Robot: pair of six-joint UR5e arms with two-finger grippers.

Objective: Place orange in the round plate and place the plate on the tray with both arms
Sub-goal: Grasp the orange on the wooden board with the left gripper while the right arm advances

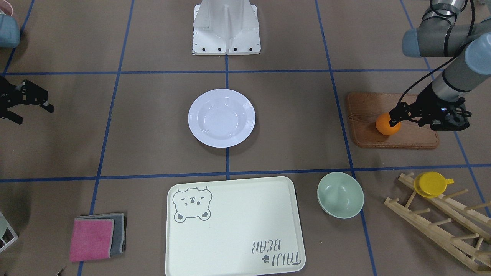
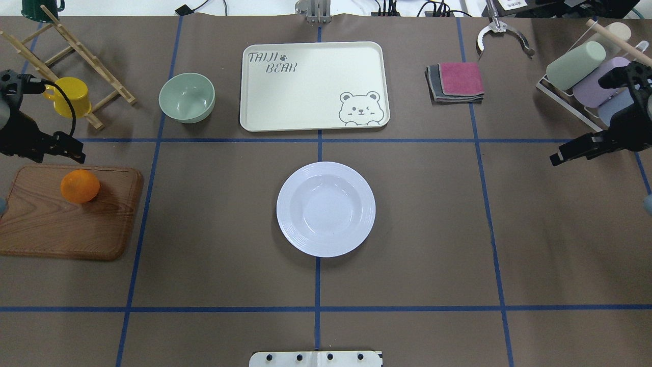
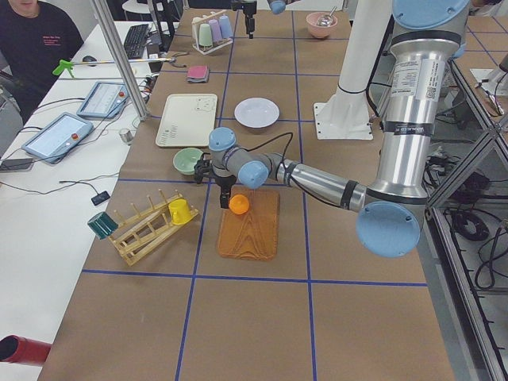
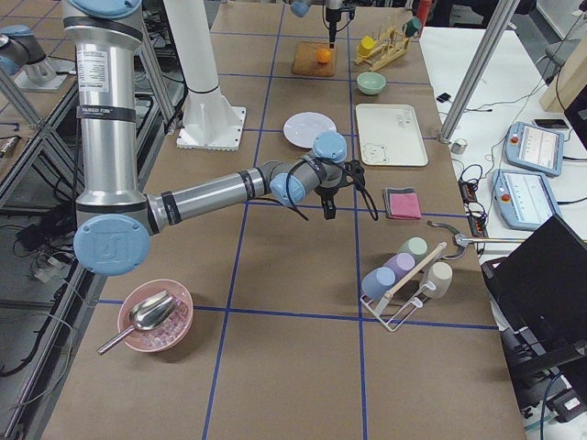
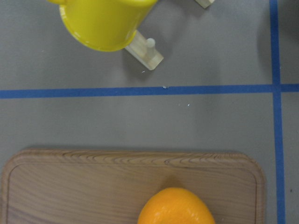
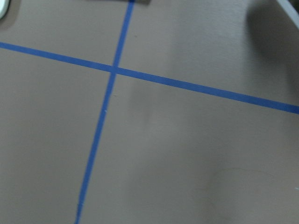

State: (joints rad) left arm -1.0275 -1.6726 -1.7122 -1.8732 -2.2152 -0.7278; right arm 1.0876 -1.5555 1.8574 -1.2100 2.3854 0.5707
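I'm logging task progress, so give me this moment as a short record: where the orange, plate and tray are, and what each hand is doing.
orange: on the wooden board, not in the plate
plate: empty, mid-table, apart from the tray
tray: empty, across from the robot's base
left hand: open, at the orange, not gripping it
right hand: open, off to the side, holding nothing
progress: no step done
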